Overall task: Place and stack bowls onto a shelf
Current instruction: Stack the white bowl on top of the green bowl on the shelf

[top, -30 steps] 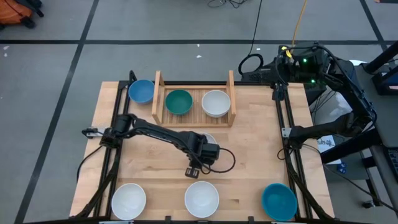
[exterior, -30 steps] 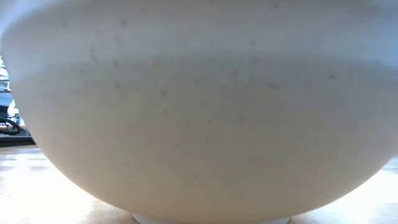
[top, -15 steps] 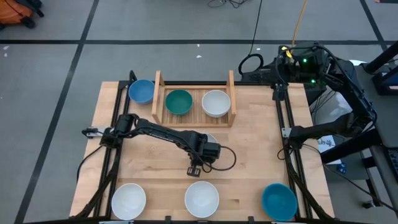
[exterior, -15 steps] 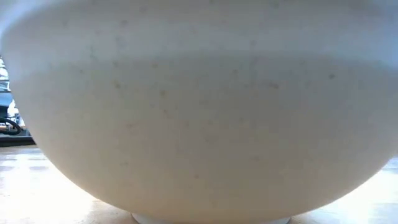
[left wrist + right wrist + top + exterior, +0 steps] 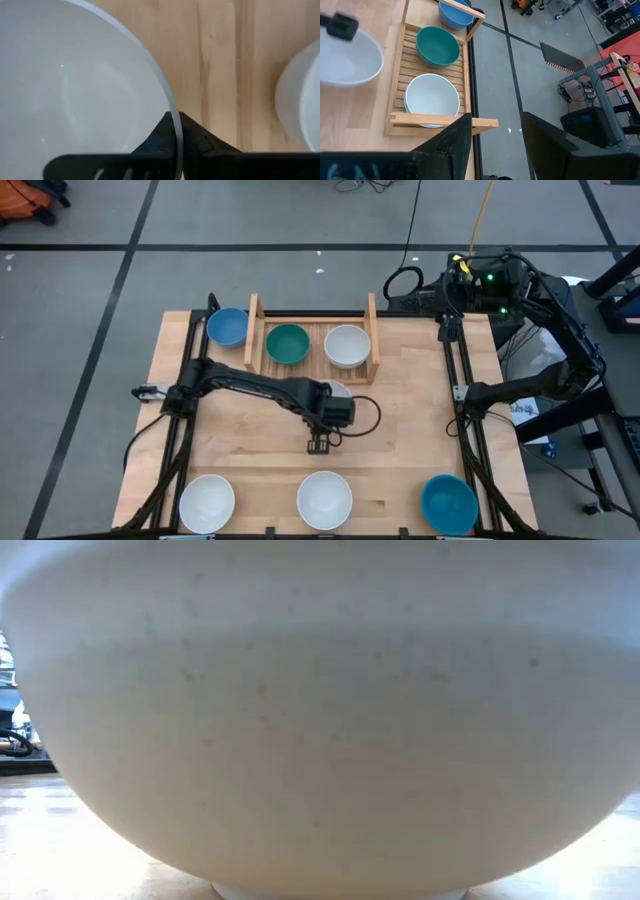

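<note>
Dark jointed left arm (image 5: 255, 388), looping black cable (image 5: 366, 418), black wedge-shaped fingers (image 5: 160, 137)

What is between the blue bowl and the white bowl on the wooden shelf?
In the high view, the teal bowl and the shelf's left side board sit between the blue bowl and white bowl.

Low view: a white bowl (image 5: 320, 720) standing close to the lens fills nearly the whole picture; its rim is cut off at the top and both sides, and the table, shelf and arms behind it are hidden.

High view: the held bowl (image 5: 341, 391) is almost wholly covered by the left arm's wrist; only a sliver shows.

Left wrist view: the held bowl is cut off at three edges. A second white object (image 5: 300, 100) at the border is cropped; identity uncertain.
</note>
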